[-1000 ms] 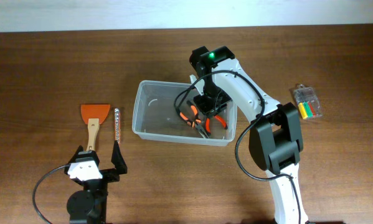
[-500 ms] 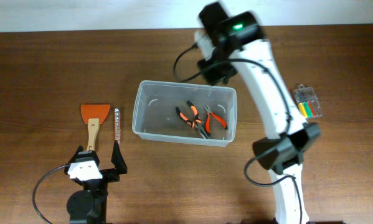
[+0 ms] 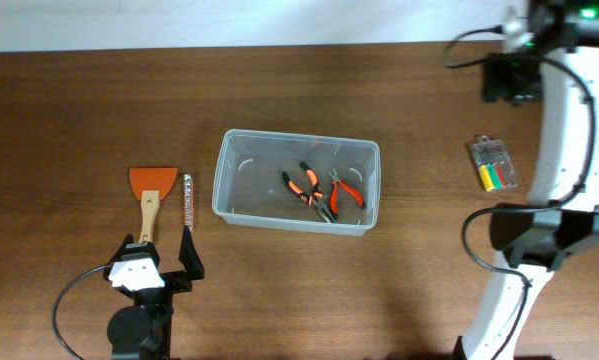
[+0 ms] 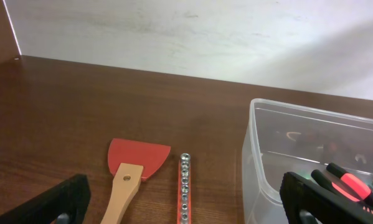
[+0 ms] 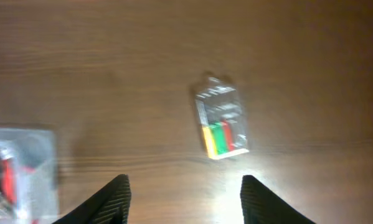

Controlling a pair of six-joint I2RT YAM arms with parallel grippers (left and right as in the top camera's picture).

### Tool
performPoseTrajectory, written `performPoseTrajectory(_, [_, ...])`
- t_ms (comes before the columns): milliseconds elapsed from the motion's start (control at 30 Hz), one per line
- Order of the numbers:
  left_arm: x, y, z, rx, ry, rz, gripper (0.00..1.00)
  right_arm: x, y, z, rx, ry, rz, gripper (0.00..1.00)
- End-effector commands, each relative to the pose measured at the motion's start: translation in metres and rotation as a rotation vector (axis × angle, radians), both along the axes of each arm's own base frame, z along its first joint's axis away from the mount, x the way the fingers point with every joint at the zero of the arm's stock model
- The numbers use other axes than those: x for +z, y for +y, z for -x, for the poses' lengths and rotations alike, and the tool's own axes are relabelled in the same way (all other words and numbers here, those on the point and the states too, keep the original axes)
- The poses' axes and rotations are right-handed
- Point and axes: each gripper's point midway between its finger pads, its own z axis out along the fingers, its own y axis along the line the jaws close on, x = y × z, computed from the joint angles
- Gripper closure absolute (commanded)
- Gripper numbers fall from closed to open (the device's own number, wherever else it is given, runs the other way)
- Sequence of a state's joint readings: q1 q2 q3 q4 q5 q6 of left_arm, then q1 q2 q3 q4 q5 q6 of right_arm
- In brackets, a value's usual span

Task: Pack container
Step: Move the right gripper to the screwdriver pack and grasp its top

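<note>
A dark brown wooden worktop seen from above, with a pale wall along its far edge.

The container sits near the middle of the worktop. It is a clear rectangular bin with rounded corners, standing upright with its open top facing up. Its long axis runs left to right, nearly parallel to the far edge, with the right end turned slightly toward the near edge. Two pliers with orange handles lie inside, in the right half, just beside each other; whether they touch cannot be told. The left half of the bin floor is bare.

Left of the container, apart from it, lie a scraper with an orange blade and a wooden handle, and a narrow red strip carrying a row of small metal pieces. They lie side by side, both with their long axes running from the far edge to the near edge. The scraper's blade is at its far end.

The left end effector is near the front-left corner, just short of the scraper handle. Its jaws are spread wide and grasp nothing.

Near the right edge, well apart from the container, lies a small clear case holding green, yellow and red pieces. Any print on it is too small to read.

The right end effector is above the far right corner area, looking down on the case. It is released, jaws apart with nothing between them.
</note>
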State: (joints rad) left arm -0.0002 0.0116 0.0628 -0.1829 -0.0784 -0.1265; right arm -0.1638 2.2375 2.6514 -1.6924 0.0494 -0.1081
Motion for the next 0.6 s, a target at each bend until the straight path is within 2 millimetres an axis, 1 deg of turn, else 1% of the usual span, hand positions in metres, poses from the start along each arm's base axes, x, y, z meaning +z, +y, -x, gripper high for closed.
performPoseTrajectory(0, [-0.002,-0.001,0.000,-0.008,0.002,-0.014,0.01,-0.012,-0.039,0.016,-0.021,0.057,0.006,0.40])
performPoseTrajectory(33, [-0.002,-0.001,0.000,-0.008,0.002,-0.014,0.01,-0.017,-0.047,0.019,-0.031,0.071,-0.002,0.40])
performPoseTrajectory(133, [-0.002,-0.001,0.000,-0.008,0.002,-0.014,0.01,-0.037,-0.070,0.028,-0.057,0.117,-0.026,0.32])
performPoseTrajectory(167, [-0.002,-0.001,0.000,-0.008,0.002,-0.014,0.01,-0.046,-0.076,0.032,-0.055,0.138,-0.035,0.31])
performPoseTrajectory(200, [-0.002,-0.001,0.000,-0.008,0.002,-0.014,0.01,-0.060,-0.082,0.035,-0.048,0.164,-0.056,0.29])
performPoseTrajectory(267, [-0.002,-0.001,0.000,-0.008,0.002,-0.014,0.01,-0.078,-0.087,0.040,-0.039,0.197,-0.070,0.24])
performPoseTrajectory(333, [-0.002,-0.001,0.000,-0.008,0.002,-0.014,0.01,-0.096,-0.089,0.042,-0.012,0.224,-0.075,0.21])
performPoseTrajectory(367, [-0.002,-0.001,0.000,-0.008,0.002,-0.014,0.01,-0.112,-0.088,0.043,0.017,0.245,-0.079,0.20])
performPoseTrajectory(433, [-0.002,-0.001,0.000,-0.008,0.002,-0.014,0.01,-0.128,-0.086,0.044,0.029,0.260,-0.084,0.18])
performPoseTrajectory(467, [-0.002,-0.001,0.000,-0.008,0.002,-0.014,0.01,-0.141,-0.083,0.044,0.056,0.273,-0.085,0.18])
performPoseTrajectory(567, [-0.002,-0.001,0.000,-0.008,0.002,-0.014,0.01,-0.162,-0.076,0.041,0.103,0.280,-0.080,0.16])
